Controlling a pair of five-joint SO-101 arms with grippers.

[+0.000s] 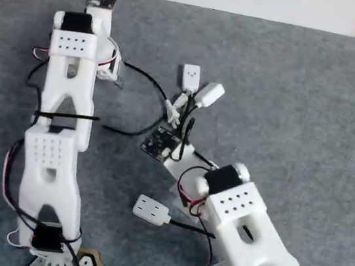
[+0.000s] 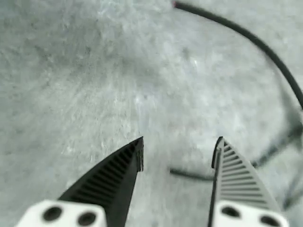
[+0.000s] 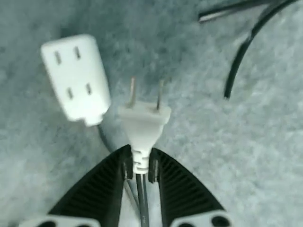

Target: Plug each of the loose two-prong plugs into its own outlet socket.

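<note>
Right gripper (image 3: 140, 160) clamps plug (image 3: 143, 123) lengthwise, prongs pointing away, beside socket (image 3: 75, 78).

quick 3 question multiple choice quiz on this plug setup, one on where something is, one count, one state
1. The white plug is
A. lying loose
B. pushed into a socket
C. held by the right gripper

2. Number of prongs on that plug:
A. one
B. two
C. three

3. The left gripper is
A. open, holding nothing
B. shut on a cable
C. shut on a socket

Answers: C, the gripper clamps the plug's neck; B, two metal prongs stick out; A, bare carpet shows in its wide gap.
</note>
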